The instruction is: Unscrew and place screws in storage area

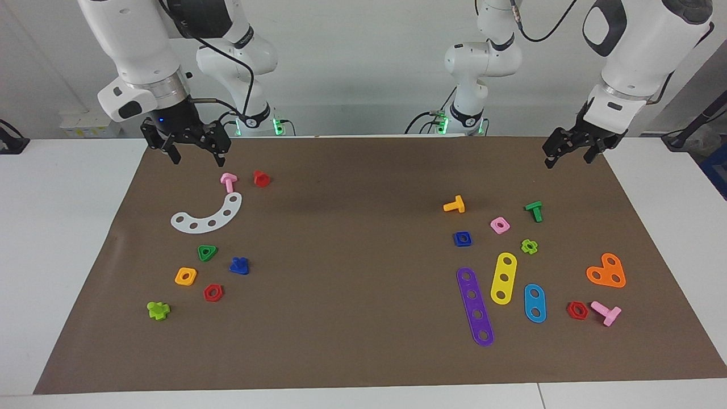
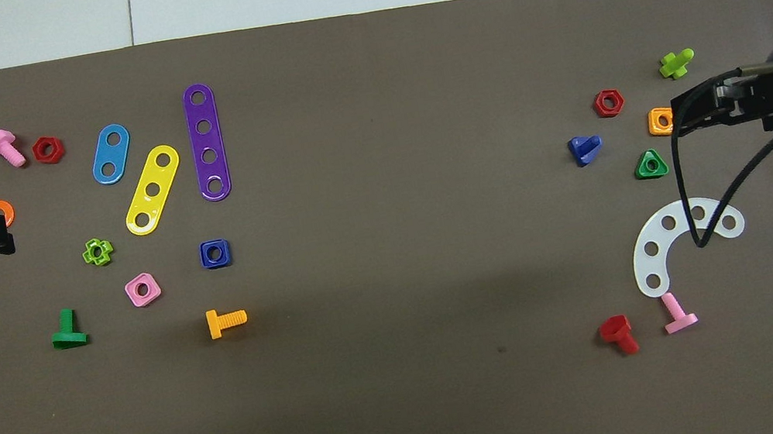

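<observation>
The royal-blue screw (image 1: 239,266) lies loose on the brown mat and also shows in the overhead view (image 2: 585,148). It rests at the edge of the storage area (image 1: 201,274), the bare patch (image 2: 633,133) amid the green triangular nut (image 1: 207,253), the orange square nut (image 1: 186,276) and the red hexagonal nut (image 1: 213,292). My right gripper (image 1: 197,160) is open and empty, raised over the mat near a pink bolt (image 1: 228,182); it also shows in the overhead view (image 2: 676,115). My left gripper (image 1: 569,160) is open and empty, waiting over the left arm's end of the mat (image 2: 8,233).
A white arc plate (image 1: 209,216), a red bolt (image 1: 261,178) and a lime bolt (image 1: 158,310) lie at the right arm's end. At the left arm's end lie purple (image 1: 475,307), yellow (image 1: 503,278) and light-blue (image 1: 534,303) strip plates, a blue square nut (image 1: 463,239), an orange heart plate (image 1: 606,271) and other nuts and bolts.
</observation>
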Motion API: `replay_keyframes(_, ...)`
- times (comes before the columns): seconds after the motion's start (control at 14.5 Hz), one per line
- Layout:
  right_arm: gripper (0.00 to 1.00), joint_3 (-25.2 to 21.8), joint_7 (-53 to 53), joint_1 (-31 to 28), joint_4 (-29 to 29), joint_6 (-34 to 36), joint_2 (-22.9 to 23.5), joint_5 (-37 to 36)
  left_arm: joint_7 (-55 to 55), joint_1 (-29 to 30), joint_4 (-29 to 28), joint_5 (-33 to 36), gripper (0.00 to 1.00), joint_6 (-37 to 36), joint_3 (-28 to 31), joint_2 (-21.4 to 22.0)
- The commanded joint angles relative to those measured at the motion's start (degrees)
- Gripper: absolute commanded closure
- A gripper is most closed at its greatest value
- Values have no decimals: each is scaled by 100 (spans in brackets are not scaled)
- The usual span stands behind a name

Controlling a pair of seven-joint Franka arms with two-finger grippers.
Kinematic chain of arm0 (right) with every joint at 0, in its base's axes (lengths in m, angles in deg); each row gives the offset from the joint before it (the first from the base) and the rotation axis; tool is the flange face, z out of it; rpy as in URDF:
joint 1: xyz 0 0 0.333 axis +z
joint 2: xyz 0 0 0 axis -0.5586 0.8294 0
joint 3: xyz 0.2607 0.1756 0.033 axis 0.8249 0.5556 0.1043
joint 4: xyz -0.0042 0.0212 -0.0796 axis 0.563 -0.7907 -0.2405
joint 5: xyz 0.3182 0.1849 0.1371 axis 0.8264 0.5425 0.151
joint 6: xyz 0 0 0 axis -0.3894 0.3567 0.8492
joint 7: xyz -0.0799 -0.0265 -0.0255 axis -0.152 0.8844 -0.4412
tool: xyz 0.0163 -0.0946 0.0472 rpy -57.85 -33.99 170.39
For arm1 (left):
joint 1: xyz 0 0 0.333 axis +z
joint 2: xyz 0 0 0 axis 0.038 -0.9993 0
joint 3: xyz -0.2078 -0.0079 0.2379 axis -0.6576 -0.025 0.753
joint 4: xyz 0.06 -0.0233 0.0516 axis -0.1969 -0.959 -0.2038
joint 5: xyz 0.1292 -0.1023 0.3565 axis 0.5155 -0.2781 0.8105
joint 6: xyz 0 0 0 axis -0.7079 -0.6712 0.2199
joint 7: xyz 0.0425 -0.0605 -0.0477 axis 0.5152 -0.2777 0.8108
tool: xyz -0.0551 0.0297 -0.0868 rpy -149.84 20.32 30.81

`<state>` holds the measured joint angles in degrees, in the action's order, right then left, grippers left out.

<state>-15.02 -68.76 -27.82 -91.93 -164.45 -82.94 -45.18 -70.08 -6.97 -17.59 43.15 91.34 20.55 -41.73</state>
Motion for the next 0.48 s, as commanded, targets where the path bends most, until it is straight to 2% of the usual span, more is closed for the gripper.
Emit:
replay_keyframes(0.0, 0, 129, 195, -96, 30, 151, -19, 67, 47, 49, -208, -47, 0, 83, -13, 172)
replay_keyframes(0.41, 0, 129, 178, -148, -137, 143, -90, 111, 47, 49, -208, -47, 0, 74, -22, 172)
